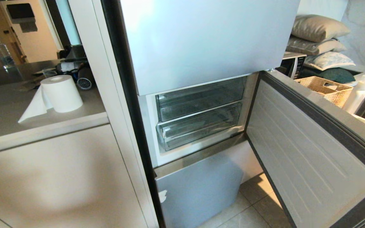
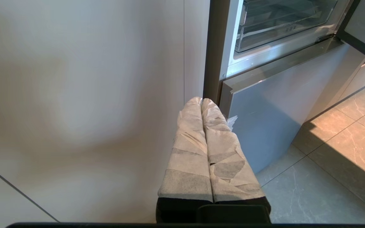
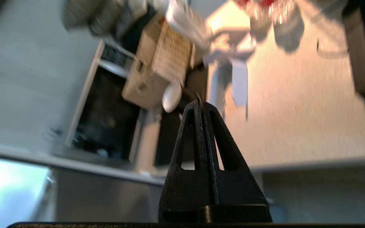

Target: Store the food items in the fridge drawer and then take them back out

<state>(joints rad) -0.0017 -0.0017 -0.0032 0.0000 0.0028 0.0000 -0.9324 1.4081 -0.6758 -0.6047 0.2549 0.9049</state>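
fridge drawer (image 1: 198, 129) pushed in; right hand (image 3: 202, 103) closed, empty.

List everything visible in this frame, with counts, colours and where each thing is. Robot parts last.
fridge drawer: one, clear, lower bin, empty
upper bin: one, clear, directly above it
fridge door: one, pale inside, swung open on the right
paper roll: one, white, counter left of fridge
water bottle: one, clear, far left
wicker basket: one, tan, behind the door
pillows: several, grey-beige, stacked
left gripper: wrapped fingers shut, by the cabinet
right gripper: black fingers shut, empty
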